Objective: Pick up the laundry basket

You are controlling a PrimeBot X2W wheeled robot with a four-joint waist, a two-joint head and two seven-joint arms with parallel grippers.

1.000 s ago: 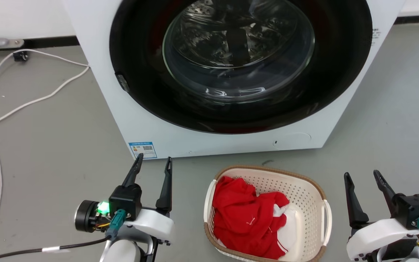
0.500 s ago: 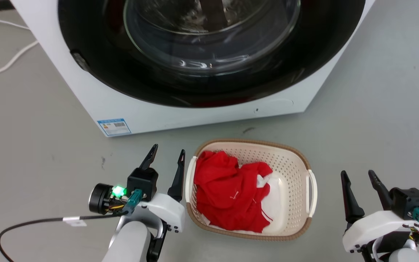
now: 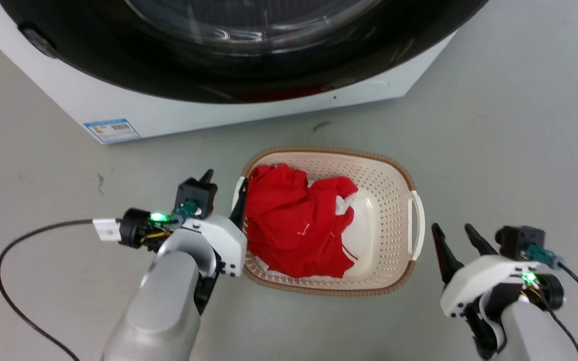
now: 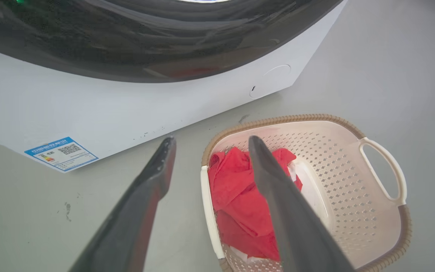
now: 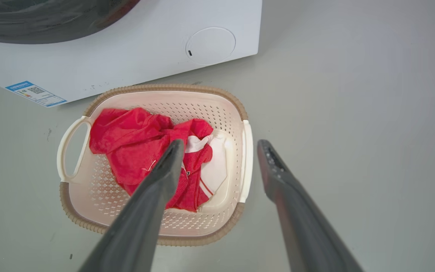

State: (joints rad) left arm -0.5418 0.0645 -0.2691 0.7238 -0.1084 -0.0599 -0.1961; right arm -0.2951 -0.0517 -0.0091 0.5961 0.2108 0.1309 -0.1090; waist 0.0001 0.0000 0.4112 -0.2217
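Note:
The laundry basket is cream perforated plastic with a brown rim and stands on the grey floor before the washing machine. A red garment over some white cloth lies in it. My left gripper is open right at the basket's left handle. In the left wrist view that gripper straddles the handle from above. My right gripper is open, a little right of and nearer than the right handle. In the right wrist view its fingers frame that handle.
The white washing machine with its dark round door stands just beyond the basket. A black cable runs from my left wrist across the floor at the left. Bare grey floor lies to the right.
The head camera has tilted down, so the scene slid up. My left gripper has closed in on the basket's left handle, and my right gripper has come closer to the right side.

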